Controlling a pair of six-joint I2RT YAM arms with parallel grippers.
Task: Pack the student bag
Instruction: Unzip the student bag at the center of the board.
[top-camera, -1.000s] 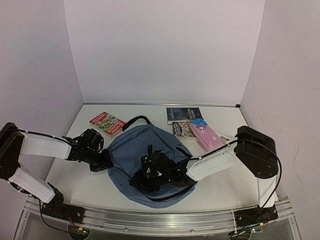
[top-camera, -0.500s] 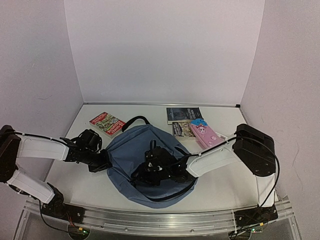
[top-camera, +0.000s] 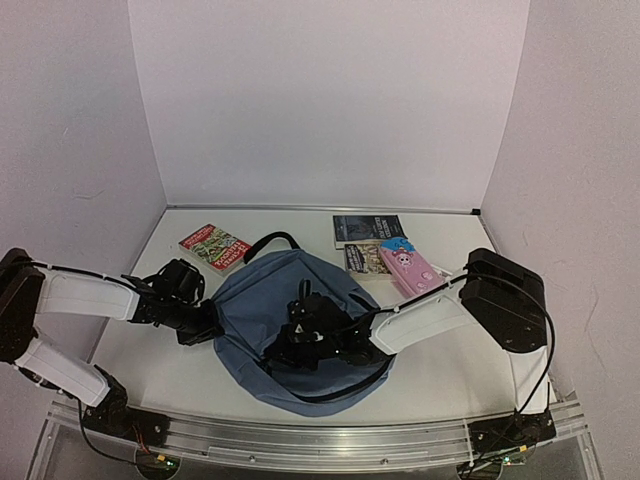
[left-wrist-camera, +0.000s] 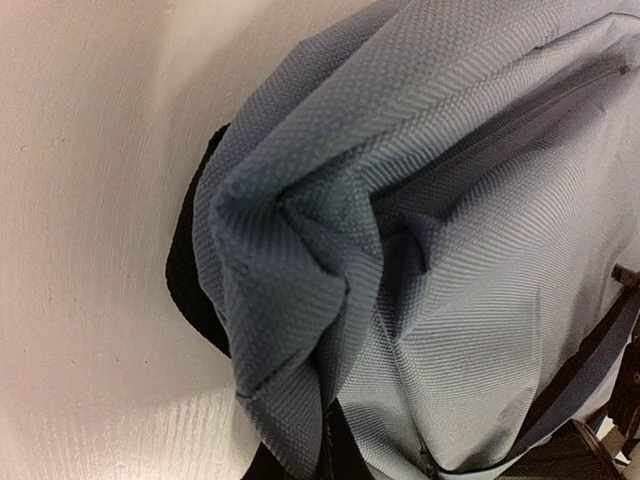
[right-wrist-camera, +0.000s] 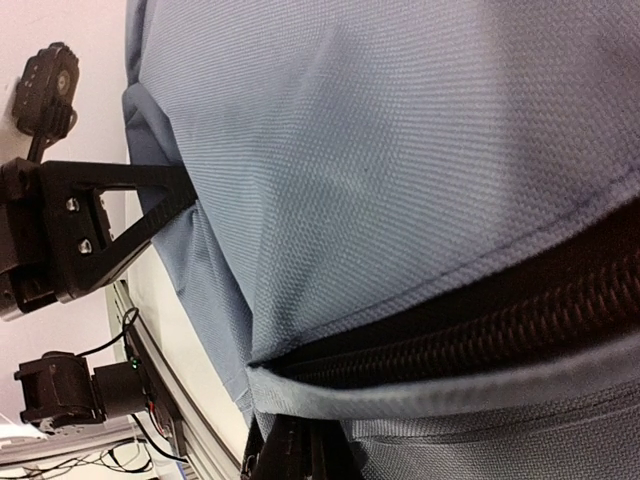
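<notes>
Slate-blue fabric backpack (top-camera: 255, 295) lay slumped near the white table's (top-camera: 450, 375) front edge, seemingly soft and light. Clamped shut, the left gripper (top-camera: 210, 328) held its left rim, the right gripper (top-camera: 287, 352) cloth beside the black zipper (right-wrist-camera: 480, 330), probably the firmest hold.

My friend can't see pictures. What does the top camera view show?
A big slate-blue student bag lies on a white table, with the left claw and right claw both pinching its fabric. Behind it sit books and a pink pencil case.
</notes>
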